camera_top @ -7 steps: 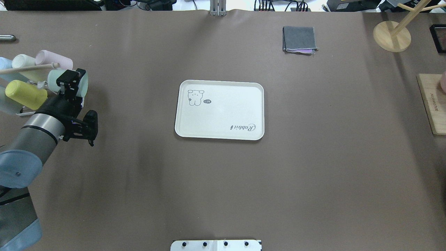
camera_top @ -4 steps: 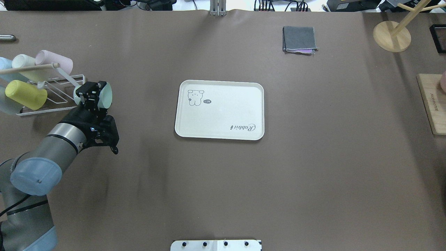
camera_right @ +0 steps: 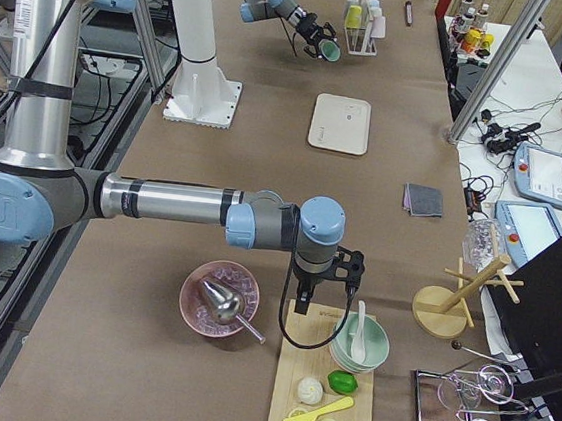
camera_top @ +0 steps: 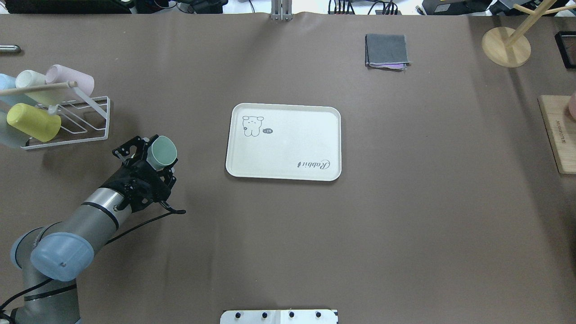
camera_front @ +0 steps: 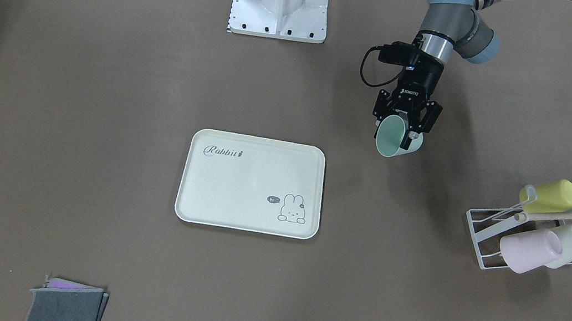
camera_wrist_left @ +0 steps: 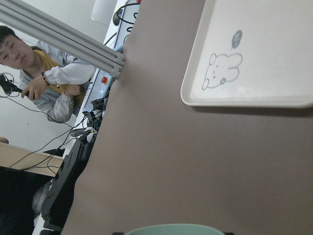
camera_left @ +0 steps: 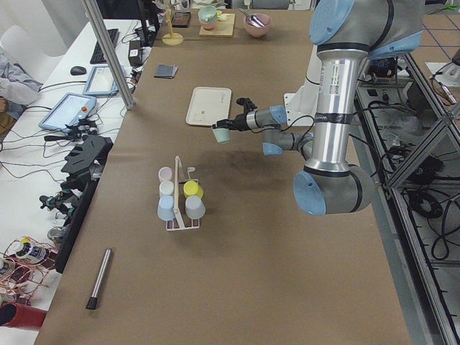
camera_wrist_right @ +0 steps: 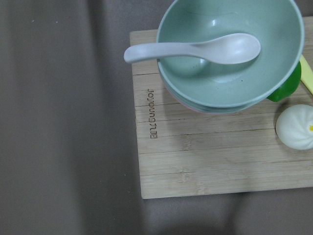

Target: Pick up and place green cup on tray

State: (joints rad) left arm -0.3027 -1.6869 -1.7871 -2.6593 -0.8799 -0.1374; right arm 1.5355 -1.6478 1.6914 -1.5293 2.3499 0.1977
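The green cup (camera_top: 164,150) is held off the table, tilted on its side, in my left gripper (camera_top: 155,157), which is shut on it. It hangs between the cup rack and the tray's left edge, mouth toward the tray. The front-facing view shows the cup (camera_front: 391,137) in the left gripper (camera_front: 399,132) up and to the right of the tray (camera_front: 252,184). The cream tray (camera_top: 288,144) with the rabbit drawing lies bare at the table's middle. The left wrist view shows the cup's rim (camera_wrist_left: 176,229) and the tray's corner (camera_wrist_left: 264,54). My right gripper (camera_right: 325,294) hovers over a wooden board; it is open and empty.
A white wire rack (camera_top: 85,114) with a yellow cup (camera_top: 32,121), a pink one and pale ones stands at the far left. A folded grey cloth (camera_top: 388,51) and a wooden stand (camera_top: 506,46) are at the back right. A wooden board (camera_top: 557,135) lies at the right edge.
My left gripper has pulled the green cup off the rack and carried it right and toward the robot, closer to the tray. The wrist has turned.
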